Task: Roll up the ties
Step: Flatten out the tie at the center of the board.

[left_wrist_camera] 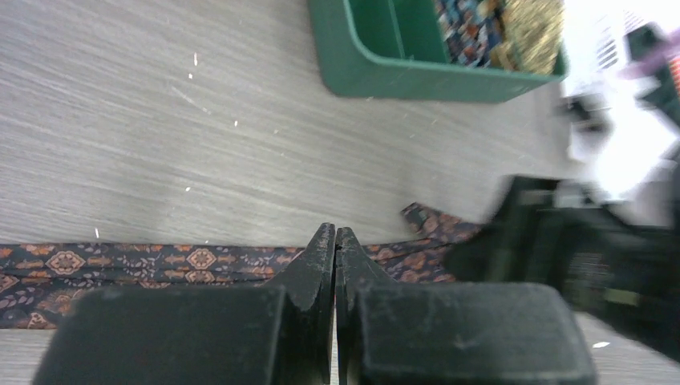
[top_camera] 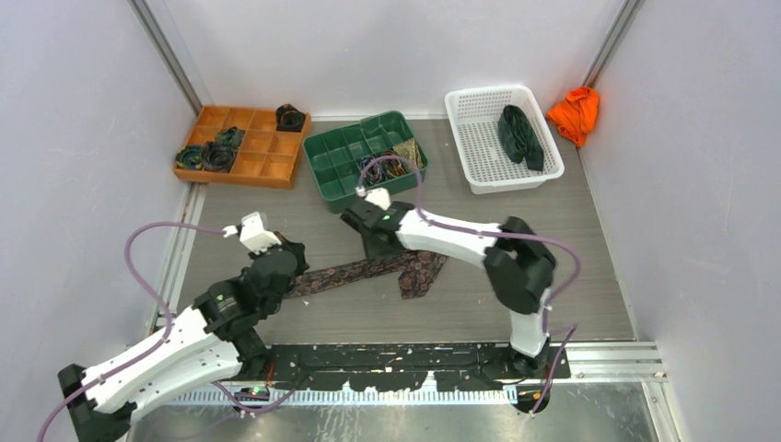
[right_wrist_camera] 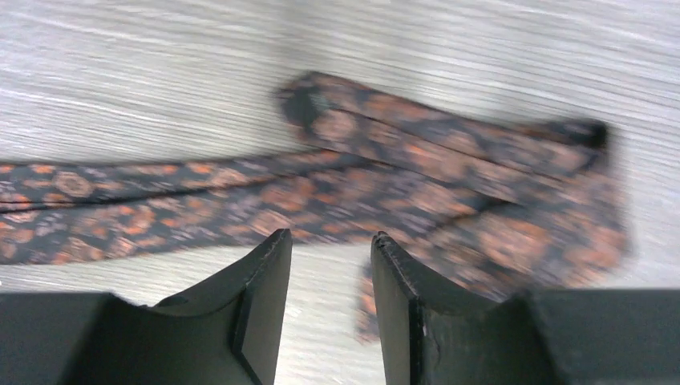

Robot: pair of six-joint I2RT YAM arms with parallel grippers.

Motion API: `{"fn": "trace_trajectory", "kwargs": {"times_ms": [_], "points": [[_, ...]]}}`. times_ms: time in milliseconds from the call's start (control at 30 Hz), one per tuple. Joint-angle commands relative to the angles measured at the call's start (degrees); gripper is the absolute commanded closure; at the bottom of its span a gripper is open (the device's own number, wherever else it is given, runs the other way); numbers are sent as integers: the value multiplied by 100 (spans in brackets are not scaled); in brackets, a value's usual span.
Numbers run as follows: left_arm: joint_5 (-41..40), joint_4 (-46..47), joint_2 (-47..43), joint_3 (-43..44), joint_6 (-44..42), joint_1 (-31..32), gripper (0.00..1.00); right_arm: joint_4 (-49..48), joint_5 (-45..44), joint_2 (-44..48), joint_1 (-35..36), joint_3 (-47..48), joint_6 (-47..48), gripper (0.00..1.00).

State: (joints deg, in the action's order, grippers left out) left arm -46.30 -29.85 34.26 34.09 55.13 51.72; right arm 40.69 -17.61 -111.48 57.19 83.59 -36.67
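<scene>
Left of the green tray [top_camera: 336, 157], an orange tray [top_camera: 276, 170] holds coiled ties [top_camera: 217, 155]. Nearer the arms than the green tray, the left gripper [left_wrist_camera: 335, 231] is clenched, with nothing seen between its fingertips, over the narrower stretch of a brown patterned tie [top_camera: 345, 274] lying on the table [top_camera: 542, 213]. Just in front of the green tray the right gripper [right_wrist_camera: 329, 235] hangs released over that tie's folded wide end, and right of the green tray a white basket [top_camera: 479, 157] holds a dark green tie [top_camera: 520, 136].

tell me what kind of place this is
Probably a robot lab test cell: plain white walls box in the table, two arms bolted at its edge, sorting trays at the back.
</scene>
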Motion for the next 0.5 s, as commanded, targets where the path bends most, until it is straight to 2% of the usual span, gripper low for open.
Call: {"fn": "trace_trajectory", "kwargs": {"times_ms": [0, 100, 200, 300, 400, 467], "points": [[174, 766, 913, -175, 211, -5, 100, 752, -1026, 1394, -57, -622, 76, 52], [493, 1222, 1799, -91, 292, -12, 100, 930, -1077, 1699, -57, -1181, -90, 52], [638, 1542, 2513, -112, 423, -18, 100, 630, -841, 1843, -51, -1754, -242, 51], [906, 1823, 2894, -229, 574, -168, 100, 214, -489, 1752, -55, -2061, -428, 46], [1459, 2265, 3115, -581, 672, -593, 100, -139, -233, 1649, -54, -2310, -560, 42], [1557, 2344, 3187, -722, 706, -733, 100, -330, -106, 1587, -56, -2427, -610, 41]]}}
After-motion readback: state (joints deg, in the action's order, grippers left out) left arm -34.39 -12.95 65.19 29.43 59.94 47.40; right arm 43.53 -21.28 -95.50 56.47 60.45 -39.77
